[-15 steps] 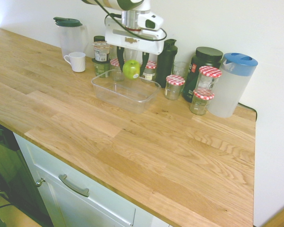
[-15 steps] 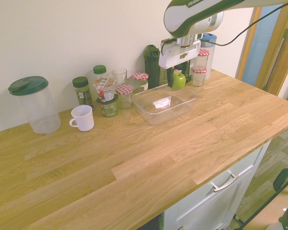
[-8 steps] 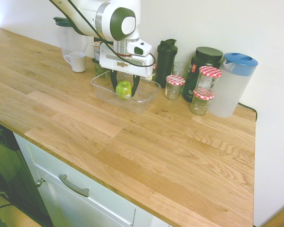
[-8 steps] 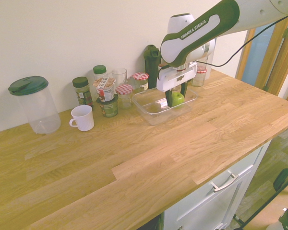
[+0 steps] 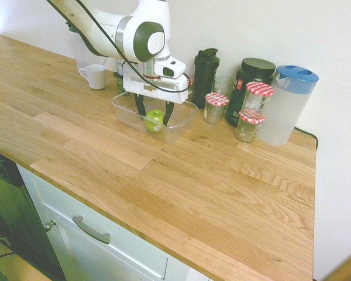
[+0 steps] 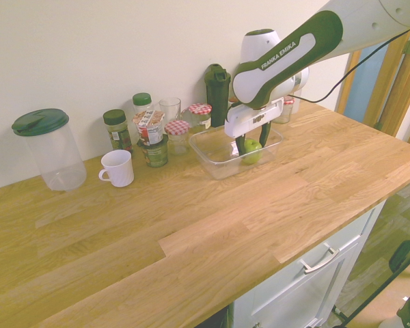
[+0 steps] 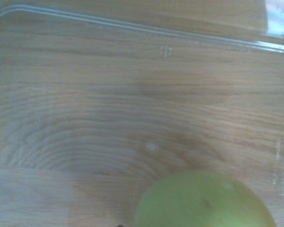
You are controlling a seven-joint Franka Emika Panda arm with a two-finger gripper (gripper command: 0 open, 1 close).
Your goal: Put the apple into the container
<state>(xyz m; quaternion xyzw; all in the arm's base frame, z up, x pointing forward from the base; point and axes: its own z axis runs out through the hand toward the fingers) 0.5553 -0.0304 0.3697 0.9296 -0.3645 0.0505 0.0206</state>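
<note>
First exterior view: the arm reaches down into the clear container (image 5: 178, 120), which sits on the tabletop (image 5: 222, 187) in front of a row of jars and bottles. The apple (image 5: 154, 120) is inside the container, low between the two dark fingers of the gripper (image 5: 154, 116). The jaws stand a little wider than the apple, so they look to be letting go (whether a finger touches the fruit I cannot tell).

Second exterior view: the apple (image 6: 251, 151) lies in the container (image 6: 215, 160), towards its end away from the white mug (image 6: 117, 168). The gripper (image 6: 251, 145) straddles it, jaws parted.

Wrist view: the apple (image 7: 203, 201) rests on the container's clear floor (image 7: 109, 94).

The step in hand seems to be the release; next, the jaws should open fully and lift straight up clear of the container's rim.
</note>
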